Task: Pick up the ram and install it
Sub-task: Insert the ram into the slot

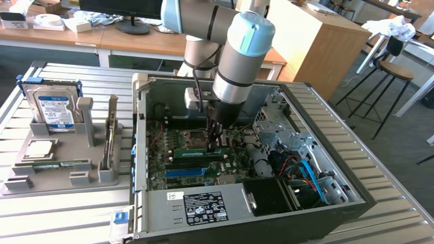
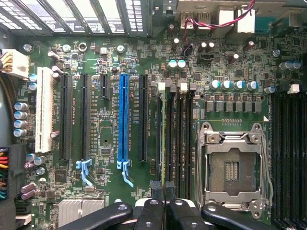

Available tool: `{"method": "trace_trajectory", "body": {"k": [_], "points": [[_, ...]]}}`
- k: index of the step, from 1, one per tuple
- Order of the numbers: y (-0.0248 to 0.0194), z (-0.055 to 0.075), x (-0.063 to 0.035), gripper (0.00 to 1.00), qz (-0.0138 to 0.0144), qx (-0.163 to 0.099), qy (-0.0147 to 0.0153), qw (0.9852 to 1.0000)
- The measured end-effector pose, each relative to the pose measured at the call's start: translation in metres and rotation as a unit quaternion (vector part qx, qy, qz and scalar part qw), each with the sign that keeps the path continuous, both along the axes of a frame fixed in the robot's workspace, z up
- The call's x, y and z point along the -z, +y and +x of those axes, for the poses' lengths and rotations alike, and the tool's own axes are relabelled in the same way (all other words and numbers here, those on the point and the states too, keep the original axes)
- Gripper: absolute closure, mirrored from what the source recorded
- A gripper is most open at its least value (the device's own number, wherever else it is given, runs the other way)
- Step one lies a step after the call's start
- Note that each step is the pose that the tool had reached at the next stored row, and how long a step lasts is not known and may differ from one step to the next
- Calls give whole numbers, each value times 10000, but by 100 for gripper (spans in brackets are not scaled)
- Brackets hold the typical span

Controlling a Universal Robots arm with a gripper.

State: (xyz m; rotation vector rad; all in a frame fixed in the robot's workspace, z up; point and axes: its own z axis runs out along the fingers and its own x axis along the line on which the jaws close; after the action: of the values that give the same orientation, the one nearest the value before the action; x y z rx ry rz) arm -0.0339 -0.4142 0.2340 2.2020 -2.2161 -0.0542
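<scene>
**Ram at the slot bank, claw clamped on it; seating unconfirmed**

Status. Arm reaches down into the open computer case (image 1: pixel 140 152), which lies on its side on the slatted table (image 1: pixel 386 173). The claw (image 1: pixel 215 145) (image 2: pixel 164 211) is closed on the ram (image 1: pixel 193 151) (image 2: pixel 163 139). In the wrist view its fingers (image 2: pixel 153 213) are pressed together with the thin green board edge-on between them.

Ram position. It is upright on its long edge, directly over the motherboard (image 2: pixel 105 139), at the memory slots (image 2: pixel 180 139). It lines up with the outermost slot, on the side away from the empty processor socket (image 2: pixel 232 167).

Progress (judgement). Pick-up is done and the carry to the board is done. The ram looks to be at or in its slot, but I cannot tell whether it is pushed fully home or whether the end latches have closed. Release is not done.

Clearances. The neighbouring memory slots look empty, so there is nothing tight on that flank. On the other flank, the nearest black expansion slot sits just beside the ram, with the blue slot (image 2: pixel 123 120) beyond it. The socket frame is near but apart from the claw. In the exterior view, case walls ring the work area; cables and a drive bay (image 1: pixel 305 175) crowd the exterior view's right. Straight up is open. The grey parts fixture (image 1: pixel 61 183) sits well apart on the exterior view's left.
</scene>
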Motion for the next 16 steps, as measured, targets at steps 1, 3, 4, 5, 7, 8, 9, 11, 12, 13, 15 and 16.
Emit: {"method": "trace_trajectory", "body": {"k": [1,3,4,5,7,8,9,11,12,13,15,16], "points": [[0,0,7,89,1,0,0,10000],[0,0,21,89,0,0,0,10000],[0,0,21,89,0,0,0,10000],[0,0,21,89,-2,1,0,10000],[1,4,22,89,-11,0,5,10000],[0,6,22,89,-16,0,9,10000],[0,9,22,89,-20,0,13,10000],[0,11,21,89,-25,0,18,10000],[0,11,21,89,-25,0,18,10000],[0,11,22,89,-25,0,18,10000],[1,11,22,89,-25,0,18,10000],[3,12,22,89,-24,0,18,10000]]}}
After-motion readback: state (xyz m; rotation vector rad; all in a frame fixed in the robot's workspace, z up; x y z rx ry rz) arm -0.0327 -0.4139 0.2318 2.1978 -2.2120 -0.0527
